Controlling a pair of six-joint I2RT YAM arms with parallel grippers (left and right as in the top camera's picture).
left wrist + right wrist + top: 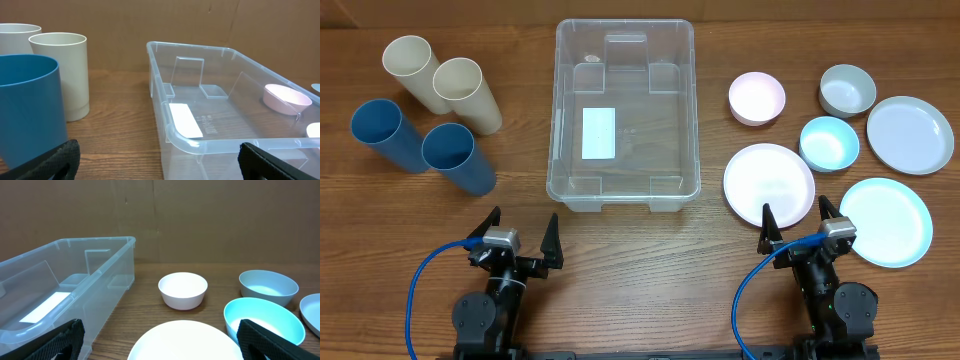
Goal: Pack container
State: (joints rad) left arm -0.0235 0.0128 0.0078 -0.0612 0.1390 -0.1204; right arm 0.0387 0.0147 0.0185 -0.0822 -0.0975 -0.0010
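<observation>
The clear plastic container [625,110] sits mid-table with a white label on its bottom; it is empty. It also shows in the left wrist view [225,115] and the right wrist view [65,290]. Left of it lie two cream cups [460,92] and two blue cups [455,155]. Right of it are a pink bowl [756,98], a grey bowl [847,89], a light blue bowl [829,143], a pink plate [769,180], a grey-blue plate [910,134] and a light blue plate [885,221]. My left gripper [521,240] and right gripper [799,228] are open and empty near the front edge.
The wooden table [650,270] has bare room between the grippers and the container's near wall. A brown cardboard wall [200,215] stands behind the table.
</observation>
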